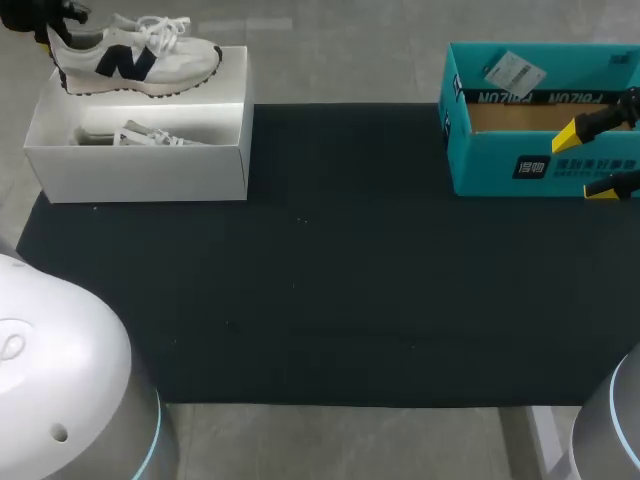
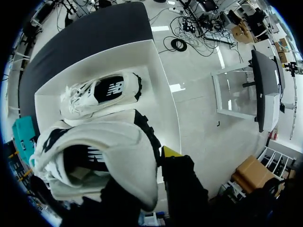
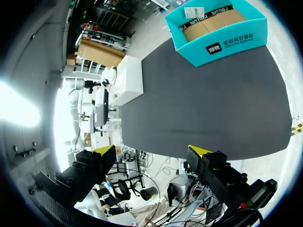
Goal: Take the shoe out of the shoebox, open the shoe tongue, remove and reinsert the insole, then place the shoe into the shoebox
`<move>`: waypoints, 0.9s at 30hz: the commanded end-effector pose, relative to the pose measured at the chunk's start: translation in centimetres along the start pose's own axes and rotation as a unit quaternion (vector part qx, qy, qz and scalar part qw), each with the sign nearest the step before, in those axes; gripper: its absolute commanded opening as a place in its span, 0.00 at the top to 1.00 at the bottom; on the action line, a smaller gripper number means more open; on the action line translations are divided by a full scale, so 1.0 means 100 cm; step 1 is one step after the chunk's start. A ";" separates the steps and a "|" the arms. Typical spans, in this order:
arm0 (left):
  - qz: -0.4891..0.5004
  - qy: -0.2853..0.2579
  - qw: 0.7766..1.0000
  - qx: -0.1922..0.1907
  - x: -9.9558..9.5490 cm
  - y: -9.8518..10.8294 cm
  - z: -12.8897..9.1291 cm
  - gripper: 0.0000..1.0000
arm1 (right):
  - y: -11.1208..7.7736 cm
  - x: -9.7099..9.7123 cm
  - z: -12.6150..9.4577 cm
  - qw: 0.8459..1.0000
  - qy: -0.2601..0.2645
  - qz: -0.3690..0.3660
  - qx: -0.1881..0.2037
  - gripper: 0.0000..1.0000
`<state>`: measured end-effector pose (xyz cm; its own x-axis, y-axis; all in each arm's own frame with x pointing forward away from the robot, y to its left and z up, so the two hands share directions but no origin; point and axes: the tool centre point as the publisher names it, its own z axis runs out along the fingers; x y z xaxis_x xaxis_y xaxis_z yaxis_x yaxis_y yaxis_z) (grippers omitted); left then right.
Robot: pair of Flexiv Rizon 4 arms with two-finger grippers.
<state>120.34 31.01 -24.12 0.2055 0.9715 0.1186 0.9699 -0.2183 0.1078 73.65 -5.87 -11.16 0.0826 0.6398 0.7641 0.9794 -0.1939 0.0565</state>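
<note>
Upper left: left gripper (image 1: 52, 38) jaws clamp heel of white fabric shoe (image 1: 135, 55) above rectangular cardboard shoebox (image 1: 140, 165); right gripper (image 3: 151, 152) jaws wide apart, empty.

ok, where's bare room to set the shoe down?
Mat bare between white shoebox and teal box, and across its near half. Crowded at far corners: left tool holding shoe over shoebox, right tool by teal box.

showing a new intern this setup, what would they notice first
The white sneaker with a dark logo, held by the left gripper above the white shoebox at far left, where a second sneaker lies inside. Then the teal box at far right, with the open right gripper on that side.
</note>
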 end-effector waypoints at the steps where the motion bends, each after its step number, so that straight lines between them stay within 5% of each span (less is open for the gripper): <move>1: 0.006 0.007 1.000 0.026 -0.006 -0.007 0.017 1.00 | -0.001 0.000 0.001 1.000 -0.001 0.000 -0.001 0.00; 16: 0.006 0.007 1.000 0.026 -0.006 -0.007 0.017 1.00 | -0.001 0.000 0.001 1.000 -0.001 0.000 -0.001 0.00; 20: -0.032 0.005 0.999 -0.023 -0.013 0.009 0.032 1.00 | -0.001 0.000 0.001 1.000 -0.001 0.000 -0.001 0.00; 27: -0.003 0.005 1.000 -0.029 -0.018 0.019 0.046 1.00 | -0.001 0.000 0.001 1.000 -0.001 0.000 -0.001 0.00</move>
<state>121.93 29.24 -28.01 0.1848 0.9752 0.1219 0.9649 -0.2036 0.1657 73.65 -5.87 -11.16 0.0827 0.6398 0.7641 0.9794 -0.1940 0.0565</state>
